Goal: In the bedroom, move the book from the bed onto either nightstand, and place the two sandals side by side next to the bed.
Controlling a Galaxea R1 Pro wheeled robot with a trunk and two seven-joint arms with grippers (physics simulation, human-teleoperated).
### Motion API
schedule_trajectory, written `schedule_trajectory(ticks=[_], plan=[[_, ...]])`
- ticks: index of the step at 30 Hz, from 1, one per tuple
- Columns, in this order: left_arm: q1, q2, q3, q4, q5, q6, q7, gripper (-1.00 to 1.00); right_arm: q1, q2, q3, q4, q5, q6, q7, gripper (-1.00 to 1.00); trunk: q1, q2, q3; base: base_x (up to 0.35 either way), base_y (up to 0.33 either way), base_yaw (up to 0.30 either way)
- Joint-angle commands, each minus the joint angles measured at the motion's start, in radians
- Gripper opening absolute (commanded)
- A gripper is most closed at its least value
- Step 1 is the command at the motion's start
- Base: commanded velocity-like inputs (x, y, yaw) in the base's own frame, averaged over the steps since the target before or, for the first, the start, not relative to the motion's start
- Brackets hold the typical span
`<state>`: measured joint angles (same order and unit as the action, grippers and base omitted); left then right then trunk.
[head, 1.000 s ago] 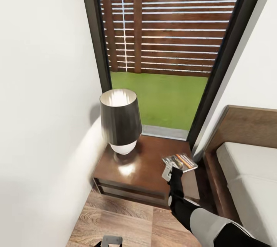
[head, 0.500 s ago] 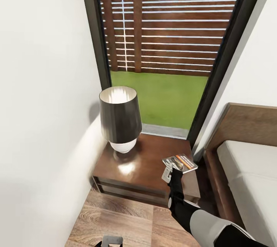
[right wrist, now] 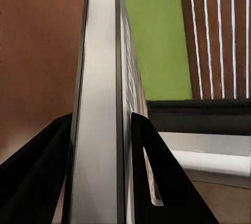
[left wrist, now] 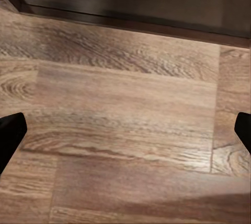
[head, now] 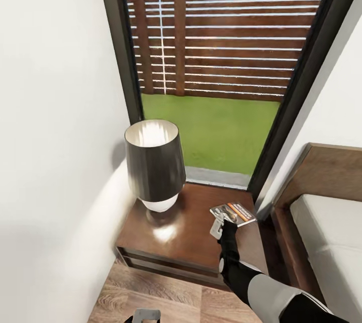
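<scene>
Our right tool is pinched shut on the book, just over the nightstand. It looks thin, light and stiff, so we hold its edge.

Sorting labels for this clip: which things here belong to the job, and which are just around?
Job: the book, held in the right gripper over the nightstand; the bed.
Just around: the lamp, the window, the wood floor.
</scene>
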<state>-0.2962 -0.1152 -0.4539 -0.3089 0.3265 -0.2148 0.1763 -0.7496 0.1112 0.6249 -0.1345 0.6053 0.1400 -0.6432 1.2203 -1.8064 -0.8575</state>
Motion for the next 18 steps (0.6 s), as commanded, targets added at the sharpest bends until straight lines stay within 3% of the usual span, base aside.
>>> schedule_trajectory(ticks=[1,7,18], plan=[[0.0,0.0,-0.009,0.001,0.007,-0.004,0.007,1.0,0.0,0.0,-0.001,0.0,0.01,0.003,0.005,-1.0,0.0,0.0,-0.001,0.062,0.0,0.0],[-0.001,0.0,-0.008,0.001,0.007,-0.005,0.006,1.0,0.0,0.001,-0.001,0.0,0.01,-0.013,0.041,-1.0,0.0,0.0,-0.001,0.025,0.0,0.0],[-0.001,0.0,-0.008,0.002,0.006,-0.005,0.006,1.0,0.0,0.001,-0.001,-0.001,0.01,-0.029,0.051,-1.0,0.042,-0.077,-0.035,0.002,0.0,0.0]])
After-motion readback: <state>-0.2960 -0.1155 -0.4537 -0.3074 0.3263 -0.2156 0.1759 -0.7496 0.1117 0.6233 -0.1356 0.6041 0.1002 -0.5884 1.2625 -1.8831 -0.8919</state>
